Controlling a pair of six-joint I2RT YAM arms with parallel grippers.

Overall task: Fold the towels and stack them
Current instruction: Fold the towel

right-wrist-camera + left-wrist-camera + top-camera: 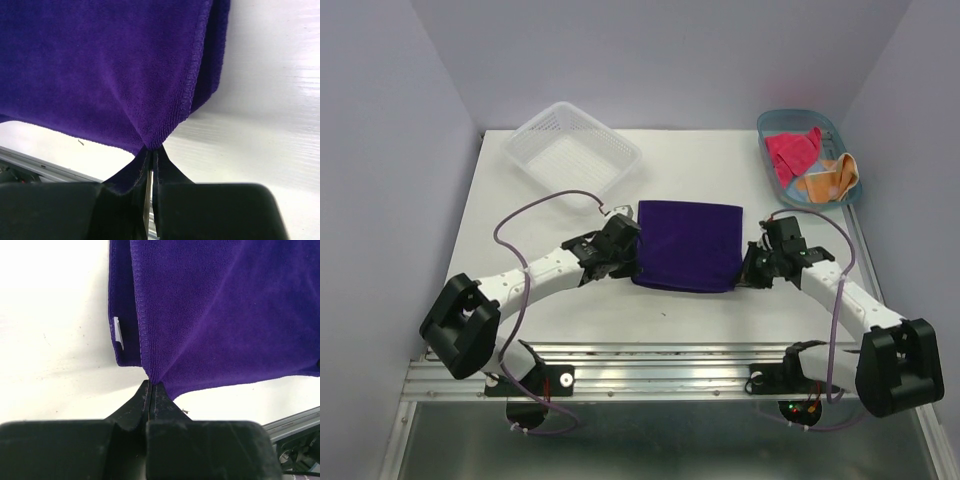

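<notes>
— What does the left gripper (150, 385) have?

— Its jaws are pressed together with no gap showing between them, pinched on the near-left corner of the purple towel (687, 245). In the left wrist view the stitched hem runs straight down into the tips.

— And the right gripper (151, 150)?

— The same, mirrored: jaws clamped together on the near-right corner, with the cloth pulled to a small point where it enters the tips.

— Is the towel flat?

— It lies on the white table (520, 290) between the two arms, as a rectangle of at least two layers. Both wrist views show a lower layer sticking out past the side edge of the upper one. On the left side that lower layer carries a small white tag (118, 332).

— Do the jaws catch both layers?

— The upper layer's corner is plainly in each grip. I cannot tell whether the lower layer is caught too.

— Where are the other towels?

— In the blue tray (770, 125) at the far right corner of the table, well apart from the arms. The pink-red towel (792, 150) is bunched in the tray's far part, and the orange towel (830, 178) lies crumpled beside it, close to the near rim.

— Anything else?

— A white basket (520, 150) stands at the far left, turned at an angle, apart from the purple towel.
</notes>
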